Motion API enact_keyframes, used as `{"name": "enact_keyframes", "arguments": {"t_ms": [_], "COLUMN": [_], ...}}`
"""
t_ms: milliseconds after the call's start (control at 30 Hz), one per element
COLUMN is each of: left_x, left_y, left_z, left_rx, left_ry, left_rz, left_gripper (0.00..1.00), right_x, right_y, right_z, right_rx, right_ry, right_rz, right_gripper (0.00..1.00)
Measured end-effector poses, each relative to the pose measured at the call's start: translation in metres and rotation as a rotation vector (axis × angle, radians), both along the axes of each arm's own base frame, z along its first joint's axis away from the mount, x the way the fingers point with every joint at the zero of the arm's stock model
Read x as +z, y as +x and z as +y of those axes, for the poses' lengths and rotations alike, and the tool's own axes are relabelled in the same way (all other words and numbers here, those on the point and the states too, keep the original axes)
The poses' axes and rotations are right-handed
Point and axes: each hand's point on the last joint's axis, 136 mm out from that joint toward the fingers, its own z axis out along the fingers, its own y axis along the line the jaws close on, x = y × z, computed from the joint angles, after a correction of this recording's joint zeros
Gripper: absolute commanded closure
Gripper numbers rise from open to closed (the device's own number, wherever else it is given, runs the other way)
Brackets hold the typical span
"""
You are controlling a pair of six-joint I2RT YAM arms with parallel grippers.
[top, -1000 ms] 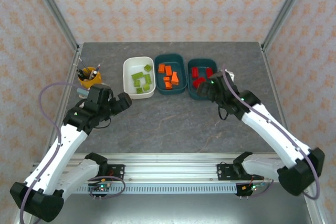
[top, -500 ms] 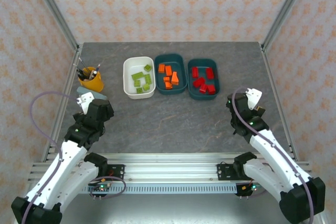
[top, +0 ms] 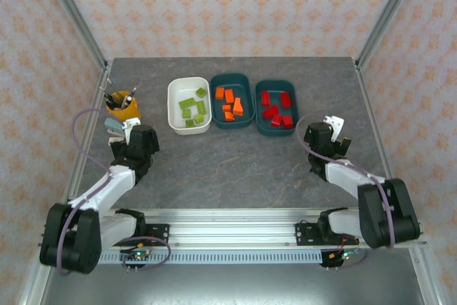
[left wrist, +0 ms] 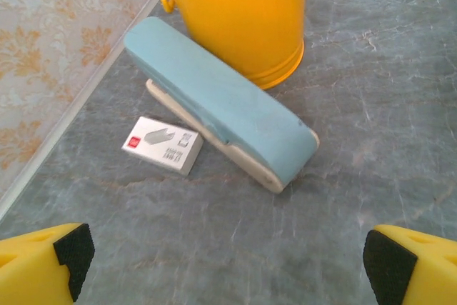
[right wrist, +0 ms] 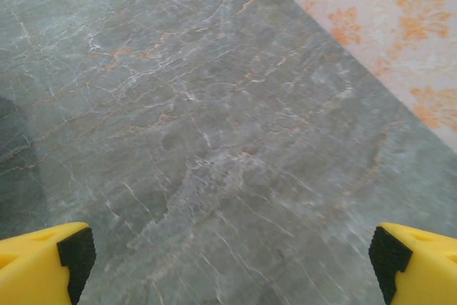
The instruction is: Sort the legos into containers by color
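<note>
left gripper [left wrist: 228,266]: jaws wide apart, empty; just beyond, blue stapler [left wrist: 221,119], small white box [left wrist: 163,145] touching it, yellow cup [left wrist: 232,12] | right gripper [right wrist: 228,266]: jaws wide apart, empty, above the table [right wrist: 214,141] | far: white tub [top: 178,89] holds green legos [top: 191,108]; middle teal tub [top: 243,85] orange legos [top: 230,103]; right teal tub [top: 275,88] red legos [top: 276,111]

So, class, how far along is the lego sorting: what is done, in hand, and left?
Done: the green legos lie in the white tub, the orange legos in the middle teal tub, the red legos in the right teal tub. In hand: nothing; the left gripper and right gripper are open and empty. Left: apparently nothing, as every lego seen sits in a tub.
</note>
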Motion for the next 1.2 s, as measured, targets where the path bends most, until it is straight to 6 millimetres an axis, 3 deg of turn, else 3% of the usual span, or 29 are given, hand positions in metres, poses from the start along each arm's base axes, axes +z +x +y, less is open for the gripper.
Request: {"name": "enact_keyframes", "arguments": {"t_ms": [100,200,333,433,533,667,900,1200], "left_x": [-0.013,-0.021,-0.015,-0.008,-0.005,-0.029,-0.015,-0.014], "left_y": [0.018,0.035,0.062,0.072,0.072,0.06,0.071,0.072], "left_z": [0.004,0.005,0.0,-0.006,-0.013,-0.015,-0.024,-0.024], "left_rx": [-0.004,-0.021,-0.072,-0.116,-0.164,-0.183,-0.217,-0.217], "left_ry": [-0.027,-0.053,-0.067,-0.075,-0.074,-0.069,-0.054,-0.053], "left_rz": [-0.008,-0.025,-0.079,-0.126,-0.204,-0.181,-0.225,-0.229], "left_gripper": [0.0,0.0,0.0,0.0,0.0,0.0,0.0,0.0], "right_x": [-0.007,0.002,0.007,-0.004,-0.015,-0.01,-0.006,-0.006], "right_y": [0.018,0.037,0.045,0.043,0.035,0.038,0.041,0.041], "right_z": [0.001,-0.003,-0.014,-0.01,-0.007,-0.007,-0.001,-0.002], "right_rx": [0.029,0.051,0.053,0.087,0.104,0.104,0.116,0.111], "right_ry": [0.012,0.033,0.072,0.088,0.098,0.097,0.082,0.076], "right_rz": [0.014,-0.038,-0.119,-0.137,-0.129,-0.153,-0.162,-0.162], "right_gripper": [0.0,0.0,0.0,0.0,0.01,0.01,0.01,0.01]}}
